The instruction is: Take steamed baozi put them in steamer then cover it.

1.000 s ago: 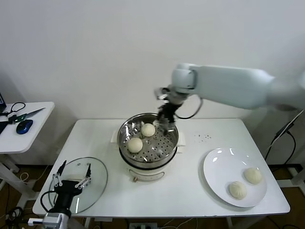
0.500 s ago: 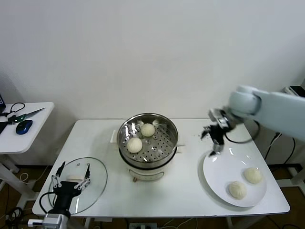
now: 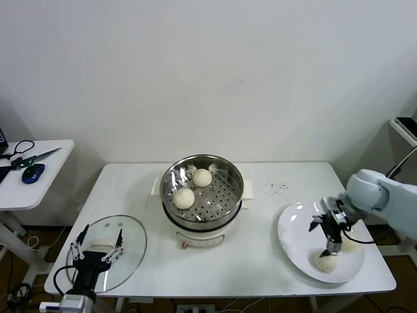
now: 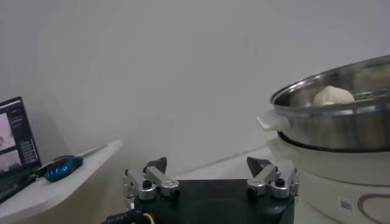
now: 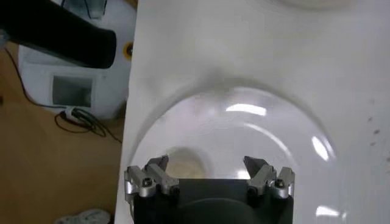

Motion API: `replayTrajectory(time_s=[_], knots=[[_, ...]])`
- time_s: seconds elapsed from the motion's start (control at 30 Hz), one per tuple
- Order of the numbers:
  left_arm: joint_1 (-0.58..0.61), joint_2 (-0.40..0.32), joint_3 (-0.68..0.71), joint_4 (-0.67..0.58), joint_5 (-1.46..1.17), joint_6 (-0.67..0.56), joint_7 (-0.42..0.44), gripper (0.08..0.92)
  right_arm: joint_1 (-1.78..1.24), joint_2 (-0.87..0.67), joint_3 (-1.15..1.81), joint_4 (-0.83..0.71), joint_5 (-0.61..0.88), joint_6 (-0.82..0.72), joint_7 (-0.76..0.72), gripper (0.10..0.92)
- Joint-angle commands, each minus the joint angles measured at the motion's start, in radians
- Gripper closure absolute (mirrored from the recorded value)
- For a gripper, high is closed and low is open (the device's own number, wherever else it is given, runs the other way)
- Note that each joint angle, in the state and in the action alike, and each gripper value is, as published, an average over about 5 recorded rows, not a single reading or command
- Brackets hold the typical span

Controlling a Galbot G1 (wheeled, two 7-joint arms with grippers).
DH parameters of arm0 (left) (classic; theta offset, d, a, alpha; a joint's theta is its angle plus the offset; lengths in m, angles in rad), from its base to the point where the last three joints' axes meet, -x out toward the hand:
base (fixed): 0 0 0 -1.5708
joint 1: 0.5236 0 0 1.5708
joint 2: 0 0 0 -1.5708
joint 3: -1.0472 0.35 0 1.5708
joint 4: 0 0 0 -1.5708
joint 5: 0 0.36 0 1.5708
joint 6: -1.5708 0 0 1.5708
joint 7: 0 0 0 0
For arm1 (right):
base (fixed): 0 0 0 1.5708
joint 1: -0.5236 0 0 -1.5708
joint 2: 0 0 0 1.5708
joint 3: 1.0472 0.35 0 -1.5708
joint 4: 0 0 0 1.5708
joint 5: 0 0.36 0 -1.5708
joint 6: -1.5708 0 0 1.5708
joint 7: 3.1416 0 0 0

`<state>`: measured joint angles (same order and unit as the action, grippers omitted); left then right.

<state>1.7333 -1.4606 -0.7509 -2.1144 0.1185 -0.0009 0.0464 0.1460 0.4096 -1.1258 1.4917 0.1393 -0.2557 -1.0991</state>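
Head view showed the left gripper [image 3: 96, 246] parked with jaws spread over the glass lid [image 3: 130, 242] at the near left corner of the white surface [image 3: 260, 261]. At the centre stood the steamer [image 3: 202, 195], with two buns [image 3: 184, 197] inside. At the right, the right gripper [image 3: 331, 236] hovered, jaws spread, over the plate [image 3: 296, 235], above one of two buns [image 3: 324, 261] there.
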Motion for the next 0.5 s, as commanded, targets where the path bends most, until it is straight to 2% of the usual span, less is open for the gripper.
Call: replayTrajectory(time_s=[0.03, 0.5], knots=[[0.002, -0.003, -0.001, 0.003, 0.007, 0.001, -0.001, 0.177, -0.17, -0.021, 0.114, -0.046, -0.087, 0.013, -0.002, 0.203], [-0.005, -0.003, -0.003, 0.014, 0.01, 0.005, -0.001, 0.177, -0.171, 0.036, 0.106, -0.089, -0.093, 0.02, -0.009, 0.204]])
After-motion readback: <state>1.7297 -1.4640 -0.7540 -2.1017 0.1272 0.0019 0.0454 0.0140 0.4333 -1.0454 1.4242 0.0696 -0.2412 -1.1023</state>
